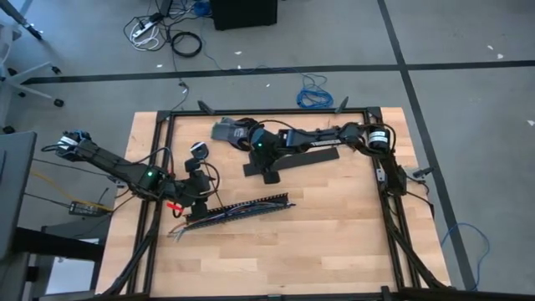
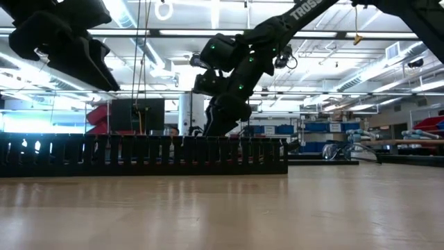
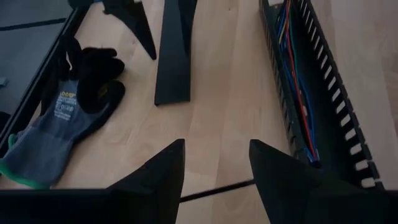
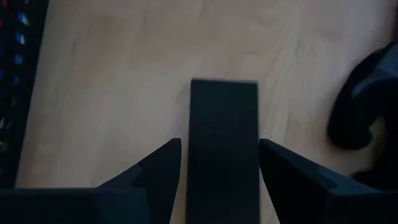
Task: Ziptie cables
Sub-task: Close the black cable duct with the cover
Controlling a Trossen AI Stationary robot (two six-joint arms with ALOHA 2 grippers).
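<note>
The cables [image 3: 297,81], thin blue, red and green wires, lie inside the black slotted channel [image 1: 238,209] on the table's near left. In the low view the channel [image 2: 139,154] stands as a toothed wall. My left gripper [image 3: 214,165] hovers open beside the channel's left end [image 1: 199,167]. A thin black line [image 3: 214,190] crosses low between its fingers, and I cannot tell what it is. My right gripper [image 4: 221,168] is open over a flat black strip [image 4: 224,130], with one finger on either side of it near its end [image 1: 255,163].
A grey and black work glove [image 3: 68,118] lies at the far side [image 1: 226,132], beside the strip [image 3: 174,56]. A black metal frame [image 1: 393,209] runs round the table. A small red thing [image 1: 173,203] sits by the channel's left end. Bare wood [image 1: 334,242] lies near right.
</note>
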